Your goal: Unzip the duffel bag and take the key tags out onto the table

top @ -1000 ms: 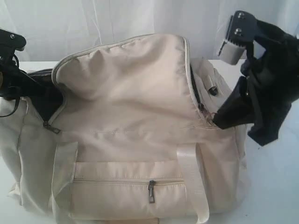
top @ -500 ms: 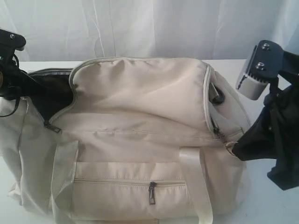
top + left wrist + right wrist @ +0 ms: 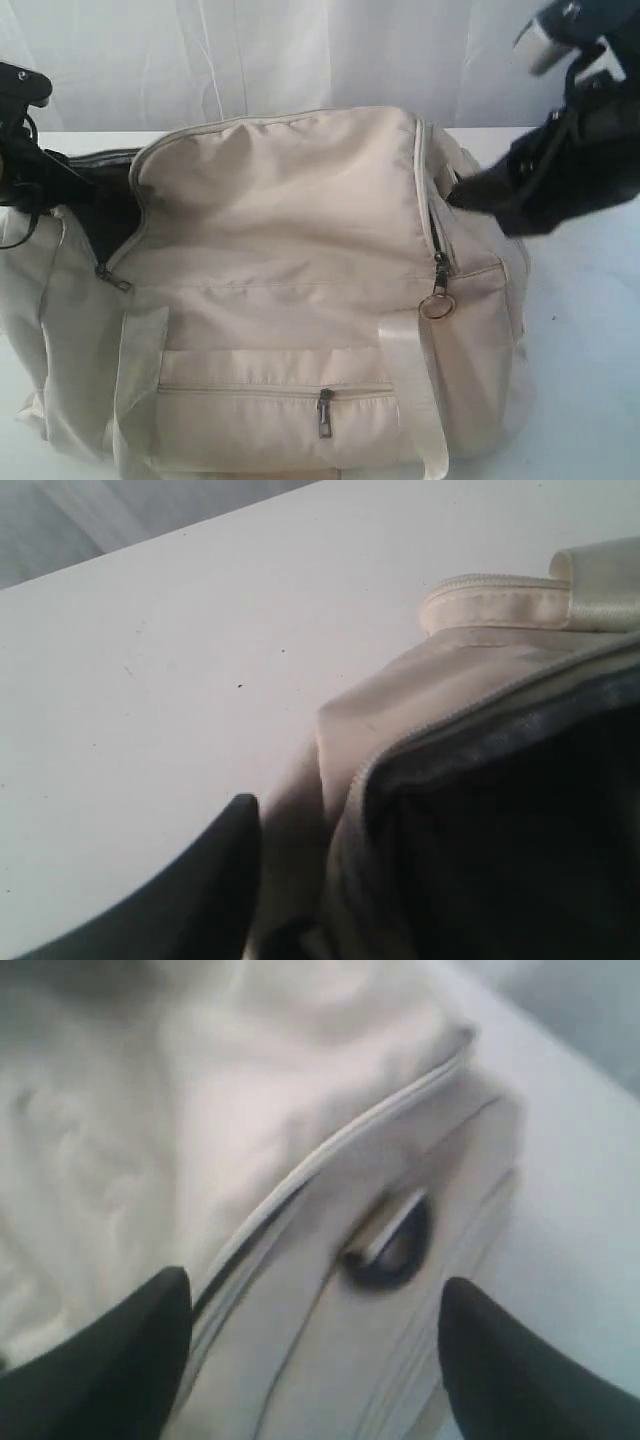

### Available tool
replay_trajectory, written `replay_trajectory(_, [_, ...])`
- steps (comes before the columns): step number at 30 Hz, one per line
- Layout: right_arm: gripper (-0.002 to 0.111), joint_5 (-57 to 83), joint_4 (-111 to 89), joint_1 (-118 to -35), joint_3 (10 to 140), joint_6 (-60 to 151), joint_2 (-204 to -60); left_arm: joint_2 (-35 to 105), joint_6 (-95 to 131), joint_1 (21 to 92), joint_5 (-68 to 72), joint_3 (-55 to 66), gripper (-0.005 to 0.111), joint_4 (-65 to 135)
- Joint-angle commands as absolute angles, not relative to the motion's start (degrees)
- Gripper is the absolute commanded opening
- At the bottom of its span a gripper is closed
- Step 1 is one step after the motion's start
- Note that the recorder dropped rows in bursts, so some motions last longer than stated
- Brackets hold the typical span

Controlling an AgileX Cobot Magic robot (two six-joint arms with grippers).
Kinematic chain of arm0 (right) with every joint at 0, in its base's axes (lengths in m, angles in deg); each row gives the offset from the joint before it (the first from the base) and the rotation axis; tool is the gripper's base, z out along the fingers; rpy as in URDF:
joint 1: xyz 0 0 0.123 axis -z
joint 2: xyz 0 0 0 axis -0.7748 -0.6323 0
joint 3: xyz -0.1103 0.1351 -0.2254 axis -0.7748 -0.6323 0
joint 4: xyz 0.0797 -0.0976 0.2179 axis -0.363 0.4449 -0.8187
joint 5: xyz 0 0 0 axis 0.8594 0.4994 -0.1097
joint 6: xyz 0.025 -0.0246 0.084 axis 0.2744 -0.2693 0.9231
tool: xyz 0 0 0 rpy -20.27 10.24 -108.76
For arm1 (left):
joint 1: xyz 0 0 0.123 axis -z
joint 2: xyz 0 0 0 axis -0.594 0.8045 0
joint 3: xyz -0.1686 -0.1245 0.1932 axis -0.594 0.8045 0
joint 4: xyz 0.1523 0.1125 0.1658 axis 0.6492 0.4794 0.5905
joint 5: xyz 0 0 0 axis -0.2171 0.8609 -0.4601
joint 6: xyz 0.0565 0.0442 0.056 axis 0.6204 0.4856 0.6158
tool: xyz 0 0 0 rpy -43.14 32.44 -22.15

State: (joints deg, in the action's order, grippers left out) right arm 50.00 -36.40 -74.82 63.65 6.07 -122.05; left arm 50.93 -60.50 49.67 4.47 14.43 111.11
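1. Up from the bag's lower corner comes the right claw, now a blur beside the high end of the duffel bag. The top flap, hoisted a second ago, lies slumped once more, and the ringed zip pull dangles free just below the claw.
2. That claw's fingers stand spread with nothing between them but the bag's end panel, where a dark D-ring sits just ahead.
3. At the far end from it, the left claw rests by the dark opening where the zip has parted. Only one finger shows against the cream edge, so whether the claw is clamped or slack cannot be told.
4. The bag sits on the white table, between the two claws and touching the left one's finger. No key tags are in view; presumably they are still inside.
5. The cloth looks soft, limp and light, and it sags wherever nothing props it. Its smooth weave would likely slide out of a shallow pinch.
6. Firmer holds appear to be the metal ring below the right claw and the stitched zip seam beside the left. One end probably needs anchoring while the other is pulled, or the whole bag may drag.
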Motion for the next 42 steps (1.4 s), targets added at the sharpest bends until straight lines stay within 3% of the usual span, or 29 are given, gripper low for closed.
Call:
replay_trajectory(1, [0.066, 34.6, -37.8, -75.1, 63.4, 12.0, -123.4, 46.8, -61.0, 49.2, 6.8, 13.9, 0.061, 111.9])
replay_trajectory(25, [0.066, 25.2, -54.4, -75.2, 68.3, 12.7, -143.3, 11.3, -62.3, 49.2, 2.2, 14.7, 0.061, 105.8])
replay_trajectory(42, [0.065, 28.9, -57.5, -79.4, 70.7, 10.2, -146.9, -12.8, -62.3, 49.2, 0.4, 36.5, 0.061, 99.0])
